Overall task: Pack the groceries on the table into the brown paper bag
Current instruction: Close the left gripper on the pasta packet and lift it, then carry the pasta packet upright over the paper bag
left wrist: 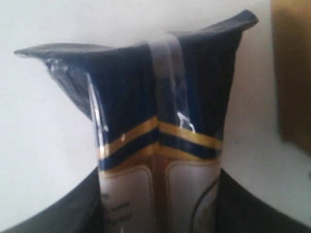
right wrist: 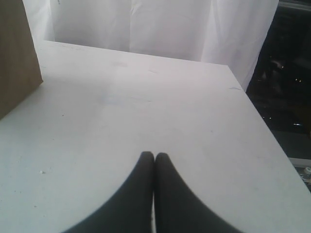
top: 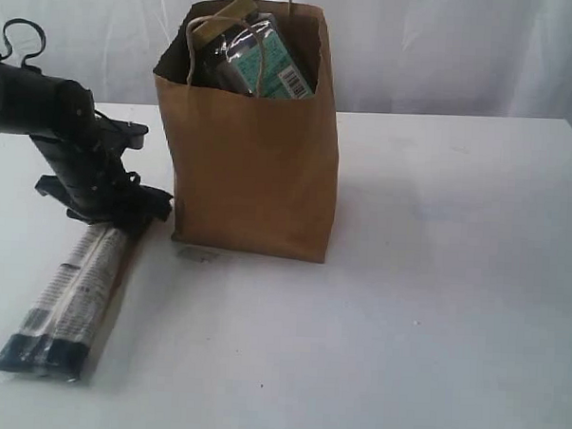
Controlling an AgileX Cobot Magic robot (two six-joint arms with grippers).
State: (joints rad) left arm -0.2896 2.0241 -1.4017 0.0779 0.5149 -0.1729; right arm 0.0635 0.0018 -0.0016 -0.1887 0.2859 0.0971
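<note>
One pasta packet (top: pixel 74 295) awaits bagging. Left gripper (top: pixel 125 210) straddles its far end to lift it, pinch unclear; right gripper (right wrist: pixel 154 160) pressed together.

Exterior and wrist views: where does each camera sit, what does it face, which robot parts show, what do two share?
Exterior: off the arms, facing brown paper bag on table; left arm shows.
Left wrist: on left arm, facing pasta packet between left fingers.
Right wrist: on right arm, over table; shut right fingers show.
Shared: all show bag.
</note>
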